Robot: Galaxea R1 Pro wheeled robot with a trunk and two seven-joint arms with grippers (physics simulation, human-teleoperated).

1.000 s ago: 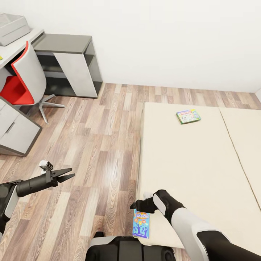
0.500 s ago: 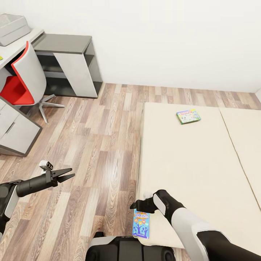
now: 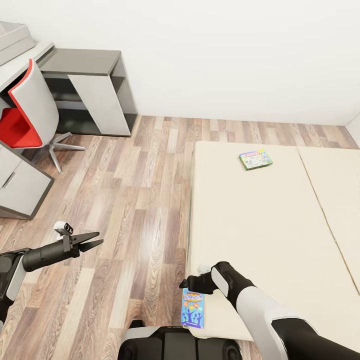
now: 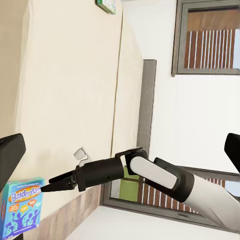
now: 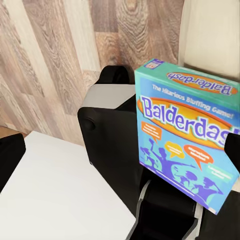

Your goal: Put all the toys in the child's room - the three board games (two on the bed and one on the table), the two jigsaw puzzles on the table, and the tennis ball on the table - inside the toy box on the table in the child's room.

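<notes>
**Blue game box at the bed's near edge, under the right gripper**

White walls, wood-plank floor. The cream bed fills the right; the blue game box lies at its near left corner, the green-bordered game box far up the mattress. Far left stand the table, a red chair and dark cabinet.

The right gripper hovers just above the blue box; I cannot tell its finger spread. The left gripper hangs over the floor, fingers parted, empty.

The whole view has shifted slightly since half a second ago; both arms look unchanged.

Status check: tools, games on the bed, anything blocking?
Left tool open, empty, over the floor. Right tool above the blue game at the bed edge; grip unclear. Green-bordered game lies farther up the bed. No obstruction seen.
</notes>
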